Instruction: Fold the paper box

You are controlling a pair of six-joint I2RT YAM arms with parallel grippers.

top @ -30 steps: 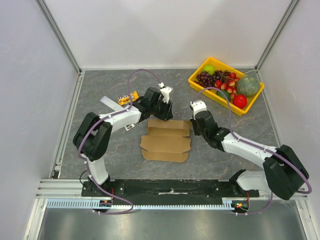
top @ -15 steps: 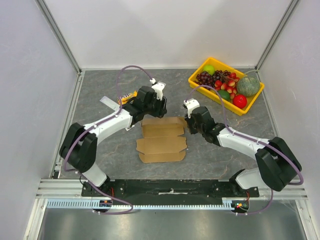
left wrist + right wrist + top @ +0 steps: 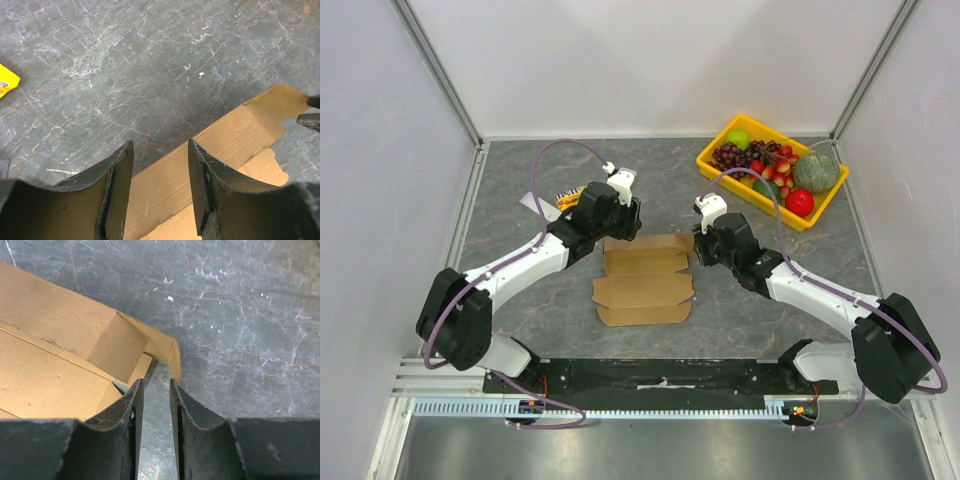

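Observation:
The paper box (image 3: 645,280) is a partly folded brown cardboard sheet with creases and flaps, lying on the grey table between the arms. My left gripper (image 3: 623,230) hovers over its far left edge. In the left wrist view the gripper (image 3: 160,160) is open, with the cardboard (image 3: 240,135) and bare table showing between the jaws. My right gripper (image 3: 702,254) is at the sheet's far right corner. In the right wrist view the gripper (image 3: 156,390) is open by a narrow gap with only table in it, and a small raised corner flap (image 3: 167,347) stands just ahead of the fingertips.
A yellow tray (image 3: 706,160) of fruit stands at the back right. A small yellow packet (image 3: 568,198) and a white strip (image 3: 530,202) lie behind the left arm; the packet's corner also shows in the left wrist view (image 3: 5,80). Walls enclose the table on three sides.
The cardboard slid a little to the left and nearer. My left gripper drew back to the left. My right gripper followed the sheet's right corner, then lifted slightly away.

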